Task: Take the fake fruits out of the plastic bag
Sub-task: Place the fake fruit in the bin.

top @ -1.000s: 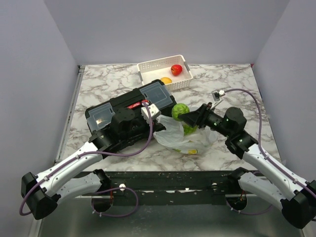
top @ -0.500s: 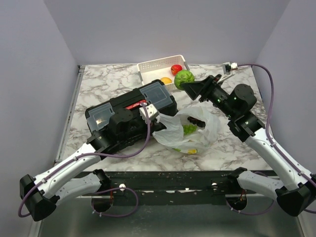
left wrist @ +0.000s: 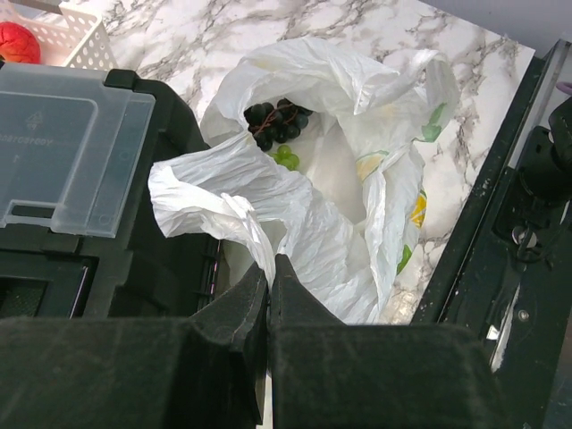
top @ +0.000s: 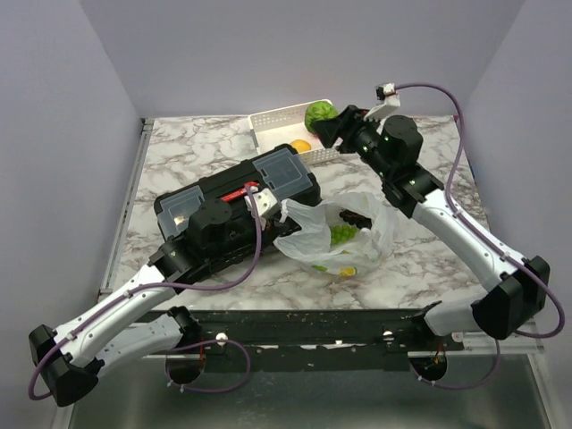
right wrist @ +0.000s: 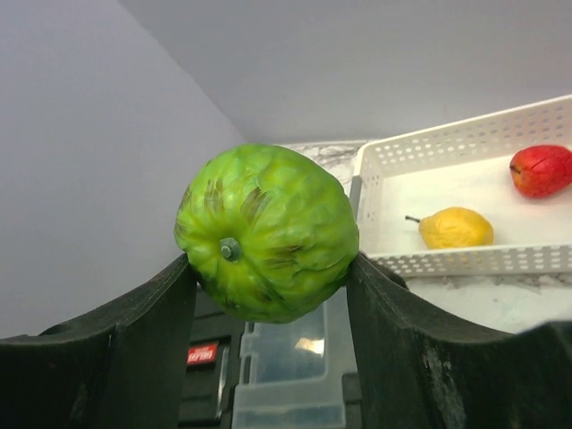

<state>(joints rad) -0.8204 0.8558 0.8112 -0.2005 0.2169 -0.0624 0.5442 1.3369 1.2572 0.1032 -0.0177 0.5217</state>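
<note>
The right gripper clamps a green fruit between its two fingers, the jaws standing fairly wide because the fruit is bulky. It hangs raised near the far rim of the basket, which sits at 12 o'clock on the desk. Whether it is squarely over the basket cannot be told. A red fruit and a yellow fruit already lie inside, so the basket looks like the drop spot. The left gripper is pinched tight on a fold of the bag at the bag's 10 o'clock side. This grip probably anchors the thin plastic and keeps its mouth lifted open for the other arm. The bag lies near the desk's 6 o'clock edge, pressed against the 3 o'clock side of the toolbox. Dark grapes and green grapes show through the open mouth, and yellowish patches show lower down. More fruit seems left to fetch, so the task looks partway done.
</note>
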